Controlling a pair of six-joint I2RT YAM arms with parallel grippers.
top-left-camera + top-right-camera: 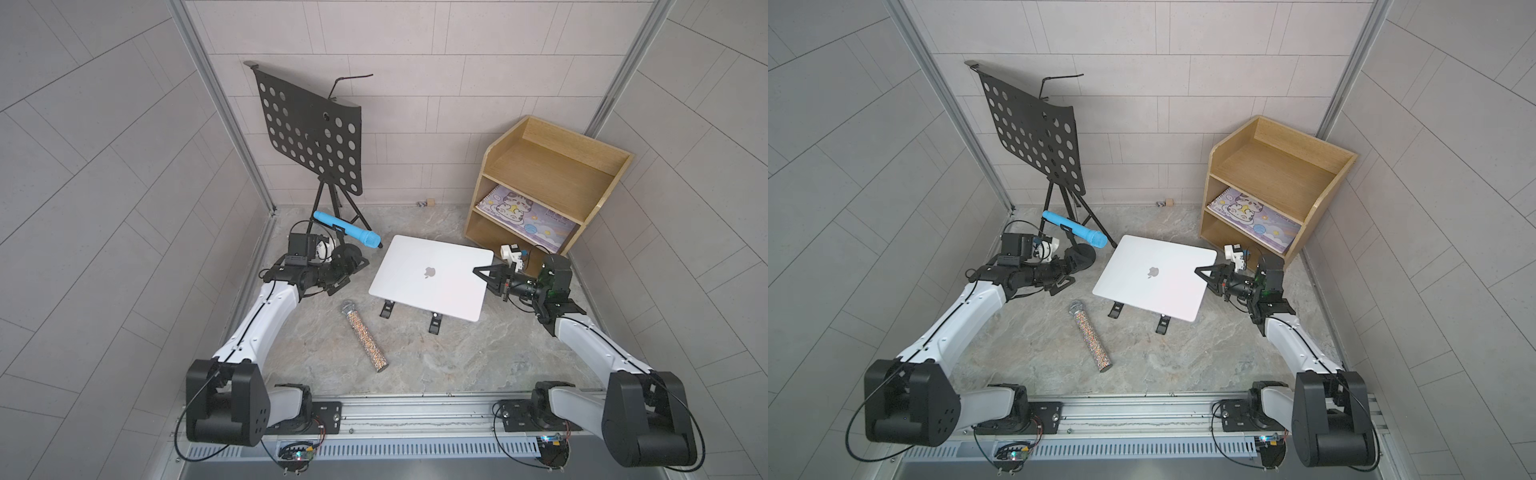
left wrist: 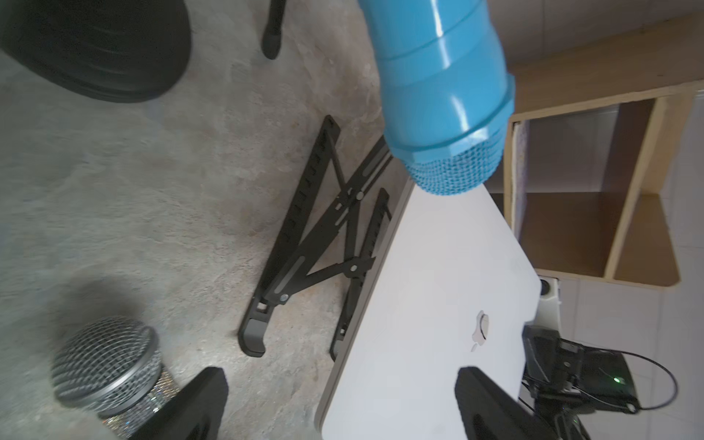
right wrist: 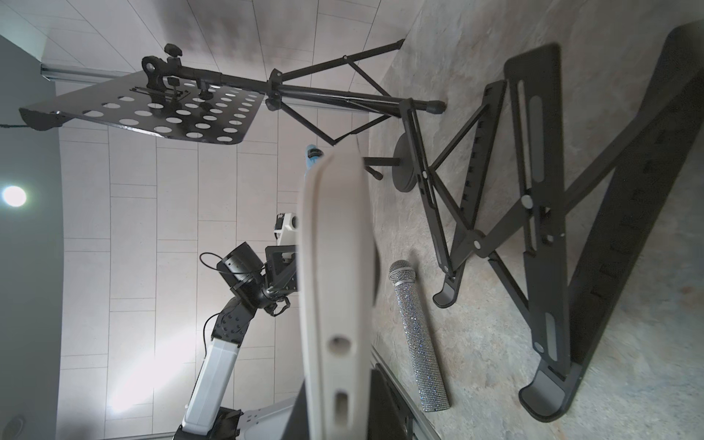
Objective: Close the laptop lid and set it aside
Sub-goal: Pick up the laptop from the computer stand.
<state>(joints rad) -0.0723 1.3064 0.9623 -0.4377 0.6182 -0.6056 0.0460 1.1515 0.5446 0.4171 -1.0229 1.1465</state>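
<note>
Pinching the laptop (image 1: 432,274) by one edge, right gripper (image 1: 482,274) holds a stiff, likely slick slab; left gripper (image 1: 349,275) beside it, jaws spread.

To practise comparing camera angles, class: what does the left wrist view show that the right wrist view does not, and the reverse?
Only the left wrist view: the wooden shelf and the logo on the laptop. Only the right wrist view: the music stand's holed plate and the left arm. Both: the laptop, the black folding stand and the glittery microphone.
</note>
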